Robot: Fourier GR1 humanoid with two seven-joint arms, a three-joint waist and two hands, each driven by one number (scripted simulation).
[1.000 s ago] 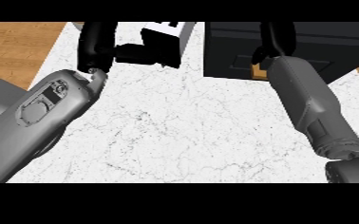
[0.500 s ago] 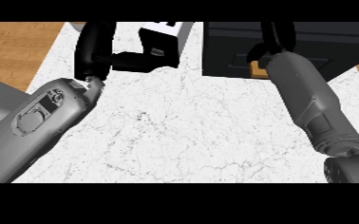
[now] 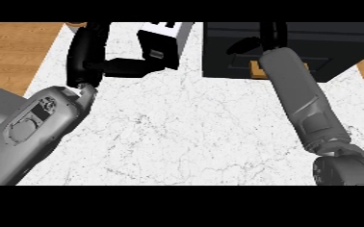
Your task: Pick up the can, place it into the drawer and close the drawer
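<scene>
A white marbled counter [image 3: 192, 134] fills most of the view, running from the near edge to the far side. Along its far left a strip of wooden floor [image 3: 25, 53] shows past the counter's edge. At the far right sits the drawer [image 3: 298, 48], a dark box with a dark front and a small orange-brown patch [image 3: 257, 69] at its near wall.

The left forearm [image 3: 39, 125], grey and broad, comes in from the near left; its black left hand [image 3: 113, 67] rises far and left, with the thumb stretched right along the counter towards a white box with black markings [image 3: 165, 41] that stands at the far middle. Whether the fingers are bent cannot be told; nothing shows in its hold.

The right forearm [image 3: 302, 101] reaches from the near right up to the drawer. The right hand [image 3: 266, 38] lies before the drawer's dark front, black on black, so its opening cannot be told.

The can cannot be made out.
</scene>
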